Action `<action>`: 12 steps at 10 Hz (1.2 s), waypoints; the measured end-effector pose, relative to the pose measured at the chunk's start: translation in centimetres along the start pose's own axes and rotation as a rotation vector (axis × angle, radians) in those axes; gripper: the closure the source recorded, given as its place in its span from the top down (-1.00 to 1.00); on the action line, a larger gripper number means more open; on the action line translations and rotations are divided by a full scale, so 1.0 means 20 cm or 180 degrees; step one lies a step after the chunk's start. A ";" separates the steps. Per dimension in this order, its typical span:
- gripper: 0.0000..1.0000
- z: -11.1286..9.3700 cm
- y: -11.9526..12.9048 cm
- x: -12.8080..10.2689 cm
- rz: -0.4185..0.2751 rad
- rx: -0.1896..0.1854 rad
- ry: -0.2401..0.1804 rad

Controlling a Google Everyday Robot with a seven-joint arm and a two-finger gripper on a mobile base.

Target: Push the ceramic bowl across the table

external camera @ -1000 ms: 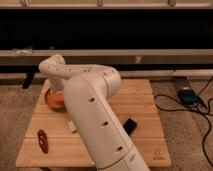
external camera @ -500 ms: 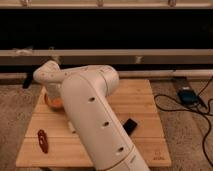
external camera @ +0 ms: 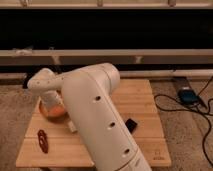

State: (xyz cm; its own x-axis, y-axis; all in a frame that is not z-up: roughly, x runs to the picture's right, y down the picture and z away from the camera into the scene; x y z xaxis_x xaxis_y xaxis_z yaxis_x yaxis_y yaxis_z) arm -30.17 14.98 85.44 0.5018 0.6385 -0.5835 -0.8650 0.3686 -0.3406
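Observation:
The ceramic bowl is orange and shallow, and sits on the left part of the light wooden table. My big white arm crosses the middle of the view and bends back to the left. My gripper hangs below the rounded wrist at the bowl's back rim, largely covered by the arm. The bowl's right side is hidden behind the arm.
A small dark red object lies near the table's front left corner. A small black object lies right of the arm. A blue device with black cables lies on the carpet to the right. A dark wall with a white rail runs behind.
The wrist has swung left and down over the bowl. The bowl now sits slightly nearer the table's front edge than before.

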 end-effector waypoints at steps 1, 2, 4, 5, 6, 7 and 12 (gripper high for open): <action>0.30 0.01 0.05 0.05 -0.0126 0.0011 0.0027; 0.30 0.02 0.10 0.11 -0.0268 0.0033 0.0060; 0.30 0.05 0.15 0.25 -0.0540 0.0084 0.0129; 0.30 0.06 0.18 0.33 -0.0707 0.0114 0.0149; 0.30 0.07 0.20 0.40 -0.0841 0.0121 0.0159; 0.30 0.06 0.23 0.49 -0.1005 0.0106 0.0161; 0.30 -0.08 0.16 0.48 -0.0960 -0.0109 -0.0060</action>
State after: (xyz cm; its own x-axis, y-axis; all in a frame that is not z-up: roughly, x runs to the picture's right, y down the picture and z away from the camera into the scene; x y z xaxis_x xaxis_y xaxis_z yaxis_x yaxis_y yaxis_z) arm -28.17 21.28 77.56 0.7355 0.5163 -0.4387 -0.6763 0.5206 -0.5212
